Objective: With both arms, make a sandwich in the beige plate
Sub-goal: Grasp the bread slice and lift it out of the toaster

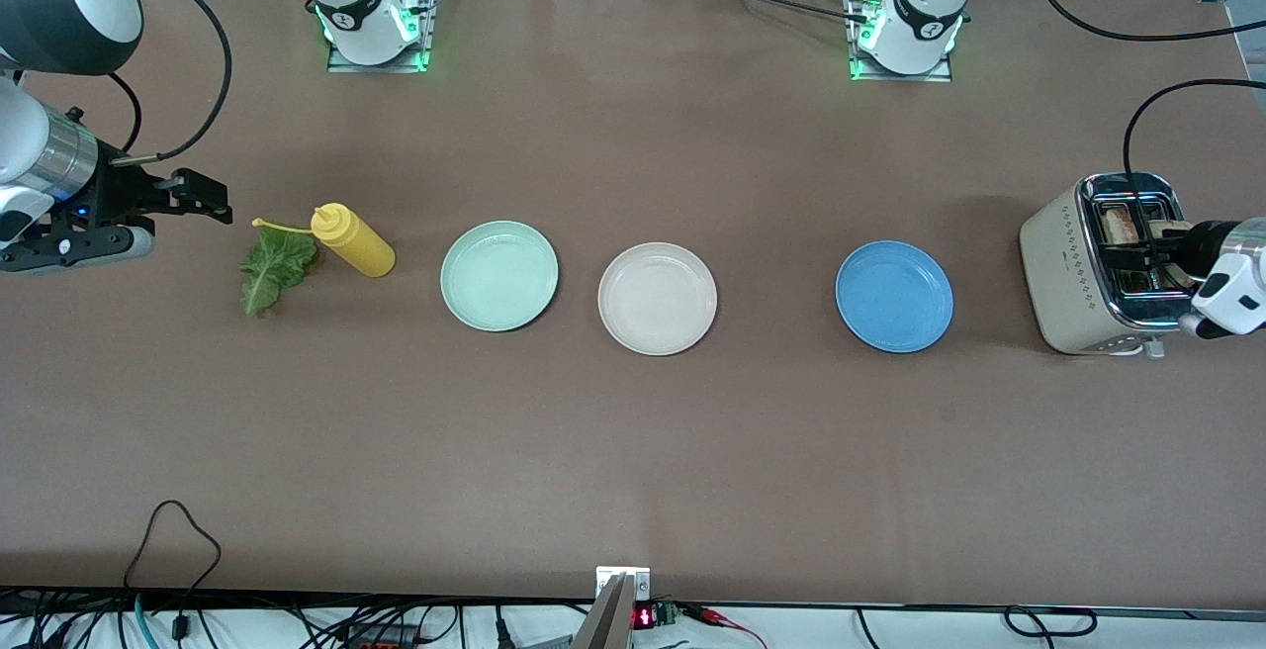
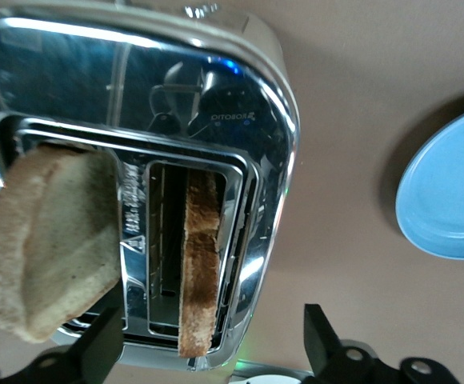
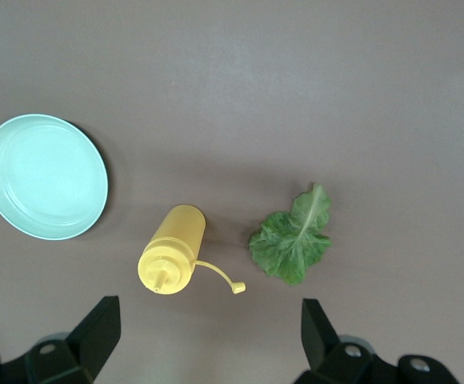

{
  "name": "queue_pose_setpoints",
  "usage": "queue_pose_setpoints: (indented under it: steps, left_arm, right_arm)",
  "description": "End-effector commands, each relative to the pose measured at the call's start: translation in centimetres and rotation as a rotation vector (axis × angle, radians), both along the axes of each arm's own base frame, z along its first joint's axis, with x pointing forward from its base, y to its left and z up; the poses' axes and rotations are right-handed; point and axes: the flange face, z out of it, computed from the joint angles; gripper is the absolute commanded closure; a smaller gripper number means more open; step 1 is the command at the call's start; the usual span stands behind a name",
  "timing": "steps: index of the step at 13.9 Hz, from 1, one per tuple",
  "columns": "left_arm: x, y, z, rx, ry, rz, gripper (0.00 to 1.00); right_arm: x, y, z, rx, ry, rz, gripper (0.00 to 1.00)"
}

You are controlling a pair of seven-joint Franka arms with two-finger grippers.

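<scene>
On the surface (image 1: pixel 633 451), the toaster (image 1: pixel 1073 278) at the left arm's end holds two bread slices (image 2: pixel 200 264), and the left claw (image 2: pixel 216 352) hangs released over its slots. The beige plate (image 1: pixel 657 298) sits bare between the mint plate (image 1: pixel 498 275) and blue plate (image 1: pixel 893 295). The right claw (image 3: pixel 208 348) moves slowly, released over the bottle (image 1: pixel 353 239) and lettuce (image 1: pixel 275 265).

Left claw (image 2: pixel 208 352) open, wrist pointing down. Right claw (image 3: pixel 208 344) open, raised, arm moving slowly.
</scene>
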Motion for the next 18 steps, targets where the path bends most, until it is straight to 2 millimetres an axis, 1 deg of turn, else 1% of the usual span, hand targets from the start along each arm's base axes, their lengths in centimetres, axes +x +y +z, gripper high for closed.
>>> queue_pose_setpoints:
  steps: [1, 3, 4, 5, 6, 8, 9, 10, 11, 12, 13, 14, 15, 16, 17, 18]
  left_arm:
    - [-0.6, -0.3, -0.6, -0.024, 0.009, -0.016, 0.25]
    - [-0.6, -0.2, -1.2, -0.028, 0.019, -0.013, 0.45]
    - [-0.6, -0.1, -1.3, -0.029, 0.022, -0.011, 0.54]
    - [-0.8, 0.5, -1.3, -0.028, 0.021, -0.001, 0.61]
    - [-1.1, 1.3, -1.3, -0.028, 0.020, 0.013, 0.63]
    - [-1.4, 2.2, -1.2, -0.029, 0.019, 0.027, 0.77]
    - [-1.6, 2.8, -1.2, -0.029, 0.017, 0.038, 0.88]
    - [-1.5, 2.8, -1.0, -0.028, 0.014, 0.038, 0.95]
    - [-1.2, 2.6, -0.6, -0.026, 0.005, 0.033, 1.00]
    - [-0.8, 2.4, 0.5, -0.019, -0.012, 0.026, 1.00]
    - [0.1, 1.9, 2.3, -0.016, -0.039, 0.015, 1.00]
    - [0.9, 0.9, 4.5, -0.020, -0.053, -0.001, 1.00]
    - [1.7, -0.5, 7.5, -0.031, -0.061, -0.023, 1.00]
    - [2.1, -2.4, 10.7, -0.059, -0.058, -0.048, 1.00]
    - [2.3, -5.1, 14.0, -0.085, -0.049, -0.091, 1.00]
    - [2.0, -8.4, 17.0, -0.112, -0.028, -0.151, 1.00]
  right_arm:
    - [-0.1, 0.2, -0.8, -0.003, 0.023, 0.015, 0.00]
    - [-0.6, 0.5, -1.1, -0.006, 0.066, 0.013, 0.00]
    - [-0.5, 0.5, -1.0, -0.008, 0.063, 0.014, 0.00]
    - [-0.4, 0.5, -1.0, -0.007, 0.060, 0.019, 0.00]
    - [-0.4, 0.6, -1.3, -0.009, 0.068, 0.021, 0.00]
    - [-0.3, 0.9, -1.5, -0.010, 0.072, 0.024, 0.00]
    - [-0.2, 0.9, -1.8, -0.010, 0.077, 0.025, 0.00]
    - [-0.2, 0.9, -1.8, -0.012, 0.078, 0.029, 0.00]
    - [-0.2, 1.0, -2.1, -0.012, 0.083, 0.029, 0.00]
    - [-0.1, 1.0, -2.2, -0.012, 0.086, 0.029, 0.00]
    - [-0.1, 1.0, -2.2, -0.012, 0.086, 0.032, 0.00]
    - [-0.1, 0.6, -2.3, -0.008, 0.088, 0.039, 0.00]
    - [0.1, 0.7, -2.7, -0.004, 0.094, 0.066, 0.00]
    - [0.1, 0.5, -2.7, -0.001, 0.094, 0.070, 0.00]
    - [0.2, 0.5, -2.7, -0.001, 0.092, 0.070, 0.00]
    - [0.4, 0.5, -3.1, 0.000, 0.098, 0.071, 0.00]
